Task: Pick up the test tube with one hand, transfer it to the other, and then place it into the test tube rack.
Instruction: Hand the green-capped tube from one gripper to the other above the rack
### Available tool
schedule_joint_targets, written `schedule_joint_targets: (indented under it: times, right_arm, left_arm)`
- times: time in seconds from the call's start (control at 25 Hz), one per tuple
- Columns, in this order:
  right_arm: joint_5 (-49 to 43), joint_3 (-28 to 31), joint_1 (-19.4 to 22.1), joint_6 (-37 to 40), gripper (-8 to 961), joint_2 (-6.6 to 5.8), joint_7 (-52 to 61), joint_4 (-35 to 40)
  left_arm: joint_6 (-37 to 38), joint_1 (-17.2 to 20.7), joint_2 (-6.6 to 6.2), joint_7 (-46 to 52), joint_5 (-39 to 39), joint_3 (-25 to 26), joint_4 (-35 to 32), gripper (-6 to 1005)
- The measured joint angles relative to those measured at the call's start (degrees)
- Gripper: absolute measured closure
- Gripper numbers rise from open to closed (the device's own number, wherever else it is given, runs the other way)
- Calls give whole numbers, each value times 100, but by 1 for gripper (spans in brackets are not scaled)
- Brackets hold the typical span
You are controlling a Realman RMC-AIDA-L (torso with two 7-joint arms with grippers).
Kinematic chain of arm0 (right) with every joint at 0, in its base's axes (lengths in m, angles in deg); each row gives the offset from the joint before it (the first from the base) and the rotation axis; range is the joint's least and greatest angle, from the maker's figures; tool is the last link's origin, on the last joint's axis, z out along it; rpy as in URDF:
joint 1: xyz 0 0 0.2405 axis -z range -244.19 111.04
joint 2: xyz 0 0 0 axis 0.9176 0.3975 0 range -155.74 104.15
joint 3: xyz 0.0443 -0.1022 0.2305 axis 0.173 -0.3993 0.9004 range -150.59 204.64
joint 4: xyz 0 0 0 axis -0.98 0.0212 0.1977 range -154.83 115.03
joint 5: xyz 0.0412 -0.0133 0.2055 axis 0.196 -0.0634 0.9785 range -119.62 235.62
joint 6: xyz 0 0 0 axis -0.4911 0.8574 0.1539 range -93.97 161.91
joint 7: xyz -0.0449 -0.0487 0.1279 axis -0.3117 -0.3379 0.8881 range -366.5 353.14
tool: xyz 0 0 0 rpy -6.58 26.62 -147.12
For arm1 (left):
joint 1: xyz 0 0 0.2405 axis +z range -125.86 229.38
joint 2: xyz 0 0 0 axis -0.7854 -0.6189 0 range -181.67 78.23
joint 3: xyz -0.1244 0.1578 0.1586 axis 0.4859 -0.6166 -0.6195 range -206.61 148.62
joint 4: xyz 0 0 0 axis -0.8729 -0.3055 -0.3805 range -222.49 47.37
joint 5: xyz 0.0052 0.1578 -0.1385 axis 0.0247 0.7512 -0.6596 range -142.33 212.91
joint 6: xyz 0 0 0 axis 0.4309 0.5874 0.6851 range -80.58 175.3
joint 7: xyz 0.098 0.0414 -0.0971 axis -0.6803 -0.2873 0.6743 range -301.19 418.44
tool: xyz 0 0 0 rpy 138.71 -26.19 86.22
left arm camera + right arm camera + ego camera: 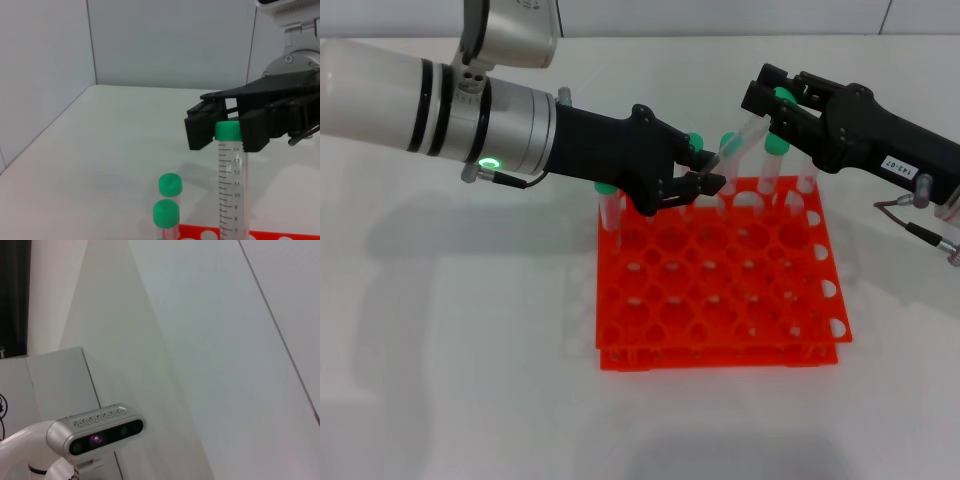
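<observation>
right hand (227,127) closing on test tube (231,185) cap over rack (720,290), tube base cut off; left hand (705,170) grip unclear.

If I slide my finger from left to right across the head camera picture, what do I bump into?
The left arm's green ring light → the left claw → the green-capped test tube → the right claw's white label.

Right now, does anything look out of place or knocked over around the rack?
Nothing looks spilled or broken. One tube stands higher than the other tubes: the right end effector is closing on its cap over the back row of the rack. The left end effector is close beside it.
</observation>
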Motion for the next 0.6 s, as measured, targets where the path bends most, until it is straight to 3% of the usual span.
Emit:
schedule_joint_targets:
  times: [0.16, 0.48, 0.6]
  right_arm:
    - [4, -8, -3, -12, 592, 0, -11, 0]
    - [23, -10, 4, 2, 697, 0, -20, 1]
    - [22, -11, 3, 5, 696, 0, 2, 1]
  left_arm:
    - [-50, -2, 0, 5, -49, -53, 2, 674]
    - [-88, -6, 0, -3, -90, -61, 2, 667]
    - [-132, -6, 2, 8, -111, -62, 2, 664]
